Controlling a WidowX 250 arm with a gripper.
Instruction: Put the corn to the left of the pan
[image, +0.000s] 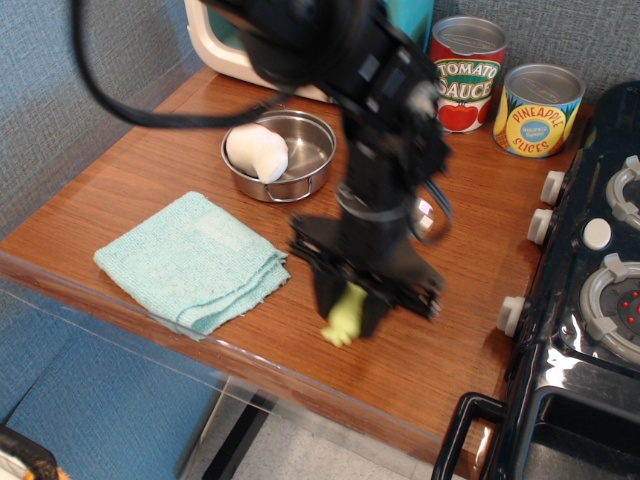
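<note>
A: Step in hand?
B: Transport, judged from the blur on the arm. Gripper (349, 312) clamped on the corn (343, 314), fingers closed around the pale yellow-green body, nubbed end pointing down toward the front edge. Other end hidden inside the jaws. Carried over the wood counter (150, 170) near the front edge, roughly midway along it, just right of the folded teal cloth (192, 259). Whether clear of the surface: cannot tell

A: Next move?
B: Likely a long carry toward the far left corner, over or around the cloth, then a descent onto the bare strip between the pan (279, 154) and the left edge. Release only once past the pan's left loop handle. Narrow strip there; risk of clipping the rim or setting down too close to the edge

A: Containers?
B: Pan, toward the back left: holds one white rounded object (257, 151) resting against its left wall; remainder bare steel. Further back, along the rear edge toward the right: tomato sauce can (468, 72) and pineapple slices can (540, 108), both upright, lids on, contents not visible
</note>
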